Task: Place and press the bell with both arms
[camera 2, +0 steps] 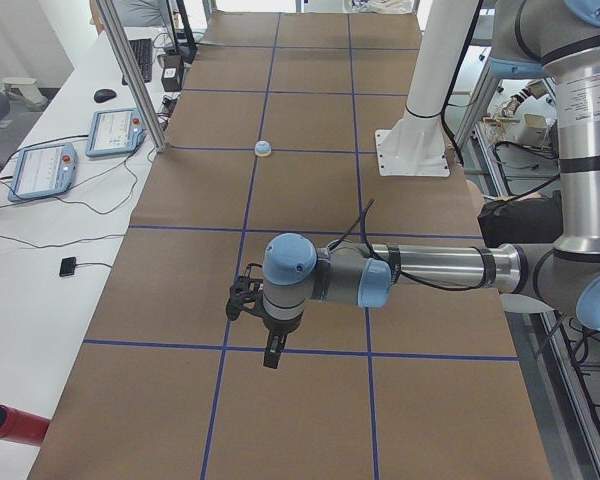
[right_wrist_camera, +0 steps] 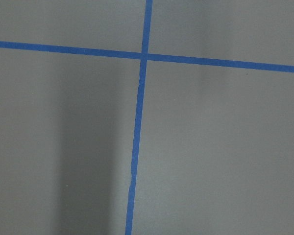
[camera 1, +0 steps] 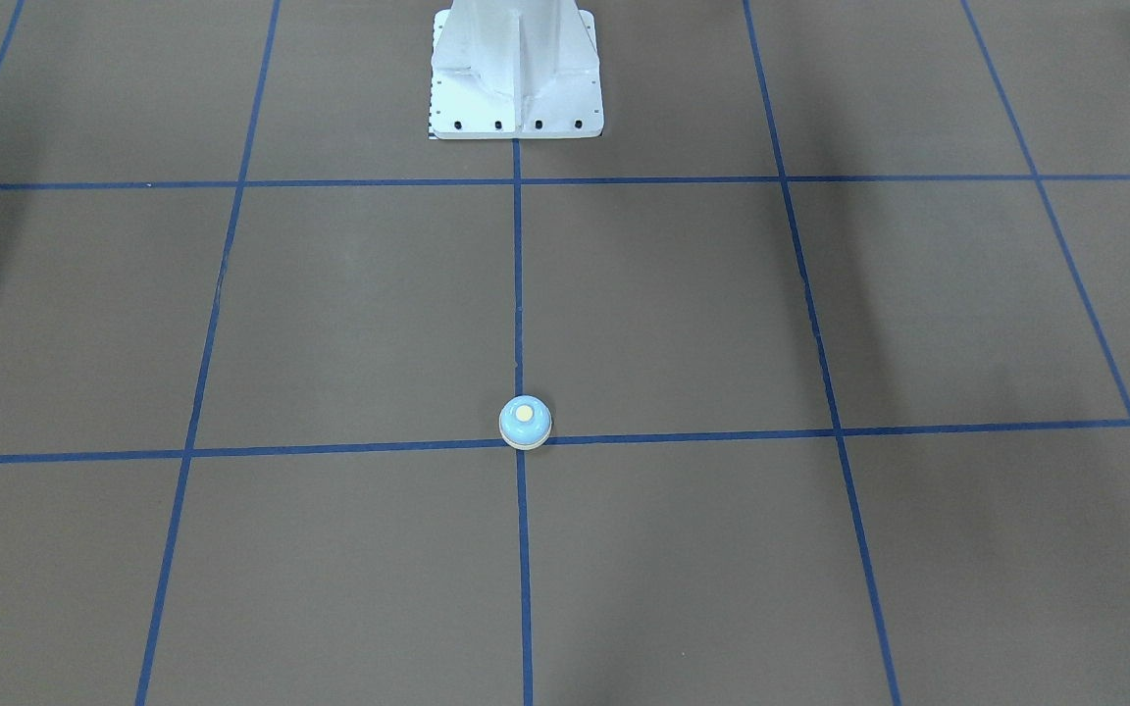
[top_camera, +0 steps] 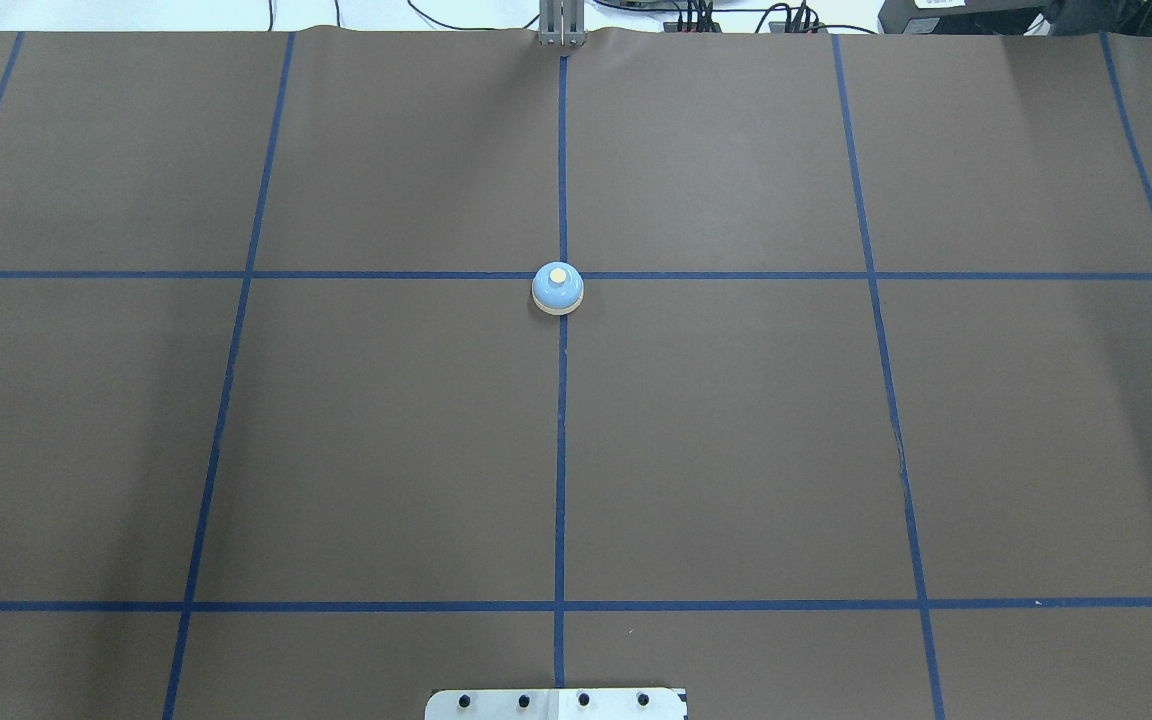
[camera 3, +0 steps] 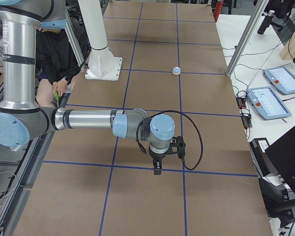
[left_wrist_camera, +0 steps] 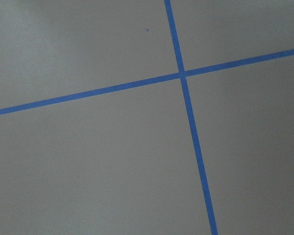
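Note:
The light-blue bell (top_camera: 557, 289) with a cream button stands upright at a blue tape crossing in the middle of the brown table; it also shows in the front view (camera 1: 525, 423), the left side view (camera 2: 264, 149) and the right side view (camera 3: 176, 71). No gripper is near it. My left gripper (camera 2: 271, 357) hangs over the table's left end and shows only in the left side view. My right gripper (camera 3: 157, 168) hangs over the right end and shows only in the right side view. I cannot tell whether either is open or shut. Both wrist views show only table and tape.
The white pedestal base (camera 1: 516, 74) stands at the robot's edge of the table. Teach pendants (camera 2: 38, 167) lie on the white bench beyond the far edge, with cables and a metal post (top_camera: 562, 25). A person (camera 3: 56, 54) sits behind the robot.

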Available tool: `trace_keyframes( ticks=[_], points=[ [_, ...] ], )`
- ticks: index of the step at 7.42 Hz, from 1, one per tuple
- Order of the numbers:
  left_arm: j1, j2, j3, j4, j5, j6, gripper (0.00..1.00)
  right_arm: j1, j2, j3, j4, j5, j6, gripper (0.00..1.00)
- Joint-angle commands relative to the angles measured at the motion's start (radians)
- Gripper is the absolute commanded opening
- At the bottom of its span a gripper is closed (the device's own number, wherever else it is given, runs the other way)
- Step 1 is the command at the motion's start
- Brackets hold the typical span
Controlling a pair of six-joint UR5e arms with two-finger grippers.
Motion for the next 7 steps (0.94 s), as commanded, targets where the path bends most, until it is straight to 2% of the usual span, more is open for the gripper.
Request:
trace_keyframes(
  ticks=[1, 7],
  points=[
    [0.000, 0.001, -0.002, 0.000, -0.001, 0.000, 1.00, 0.000, 0.002, 0.004, 0.001, 0.001, -0.005, 1.00],
    [0.000, -0.002, -0.001, 0.000, -0.001, 0.002, 1.00, 0.000, 0.010, 0.001, 0.001, 0.001, 0.001, 1.00]
  ],
)
